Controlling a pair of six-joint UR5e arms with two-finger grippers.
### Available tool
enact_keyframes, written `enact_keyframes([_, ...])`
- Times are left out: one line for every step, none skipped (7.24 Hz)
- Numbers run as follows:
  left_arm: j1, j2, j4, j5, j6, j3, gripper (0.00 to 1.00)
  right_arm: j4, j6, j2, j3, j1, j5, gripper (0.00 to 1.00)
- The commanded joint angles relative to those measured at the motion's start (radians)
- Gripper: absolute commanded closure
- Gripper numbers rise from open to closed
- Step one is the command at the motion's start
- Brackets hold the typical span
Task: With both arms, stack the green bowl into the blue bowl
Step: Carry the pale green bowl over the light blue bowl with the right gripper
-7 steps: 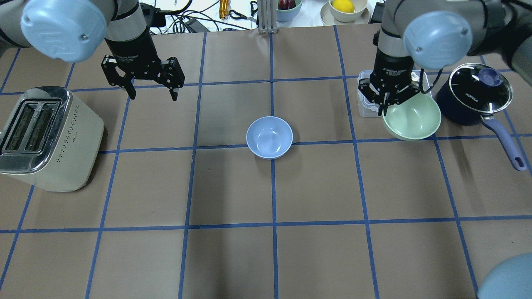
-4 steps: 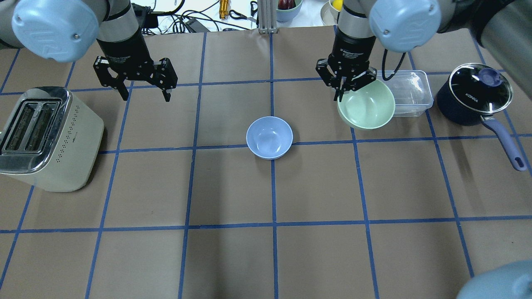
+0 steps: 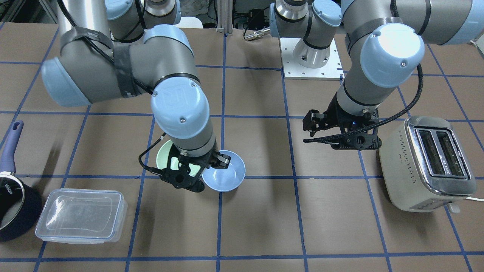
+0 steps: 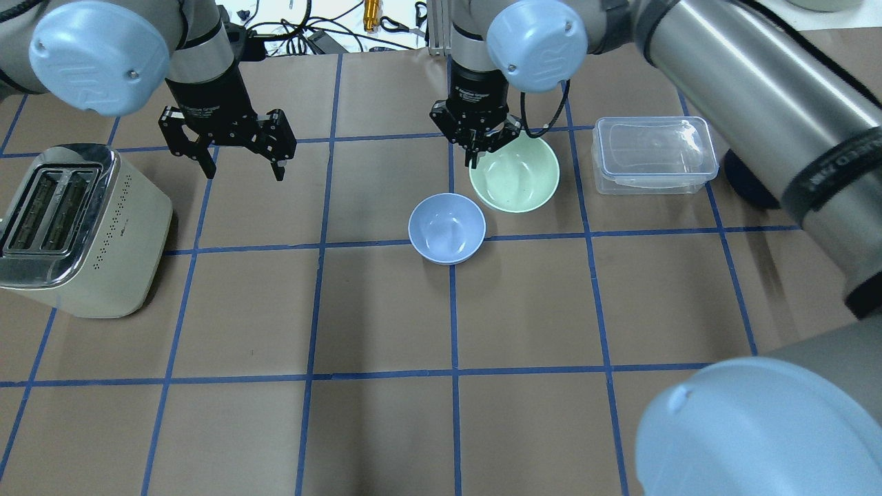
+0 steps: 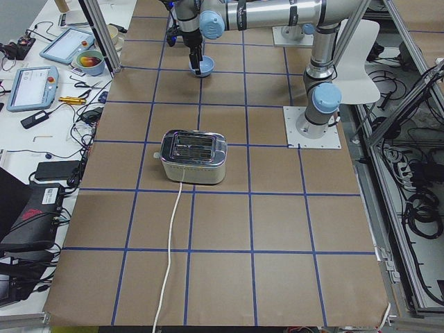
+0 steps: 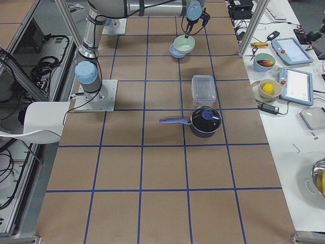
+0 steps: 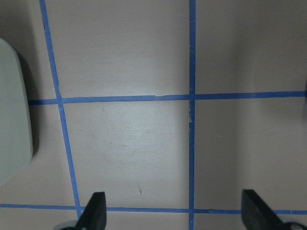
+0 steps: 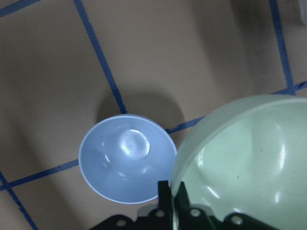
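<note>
The blue bowl (image 4: 446,228) stands upright on the table's middle, empty. My right gripper (image 4: 474,155) is shut on the near-left rim of the green bowl (image 4: 514,172) and holds it in the air, just right of and behind the blue bowl. In the right wrist view the green bowl (image 8: 244,158) hangs beside the blue bowl (image 8: 124,158), with one finger (image 8: 164,191) outside the rim. The front-facing view shows the green bowl (image 3: 163,156) mostly hidden behind the right wrist, next to the blue bowl (image 3: 223,172). My left gripper (image 4: 243,172) is open and empty above bare table at the left.
A cream toaster (image 4: 76,227) stands at the far left. A clear lidded container (image 4: 653,155) lies right of the green bowl. The dark navy saucepan (image 3: 15,204) stands beyond it, mostly hidden by my right arm in the overhead view.
My right arm has carried the green bowl leftward, from beside the saucepan and over the container to next to the blue bowl. My left gripper has barely shifted and stays open.
</note>
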Motion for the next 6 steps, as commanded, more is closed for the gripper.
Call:
enact_keyframes([-0.001, 0.002, 0.004, -0.002, 0.0, -0.018, 0.0, -0.001, 0.066, 0.074, -0.046, 0.062, 0.002, 1.0])
enact_keyframes([-0.001, 0.002, 0.006, -0.002, 0.0, -0.019, 0.0, -0.004, 0.067, 0.1, -0.046, 0.083, 0.0, 1.0])
enact_keyframes([-0.001, 0.002, 0.007, -0.002, 0.0, -0.019, 0.0, -0.013, 0.084, 0.126, -0.046, 0.109, 0.0, 1.0])
enact_keyframes([0.001, 0.002, 0.007, -0.002, 0.0, -0.019, 0.0, -0.011, 0.087, 0.129, -0.046, 0.117, 0.002, 1.0])
enact_keyframes([0.001, 0.0, 0.007, -0.002, 0.0, -0.021, 0.0, 0.001, 0.087, 0.129, -0.043, 0.12, 0.002, 1.0])
enact_keyframes([0.001, 0.0, 0.009, -0.002, 0.0, -0.021, 0.0, 0.005, 0.087, 0.134, -0.041, 0.123, 0.009, 1.0])
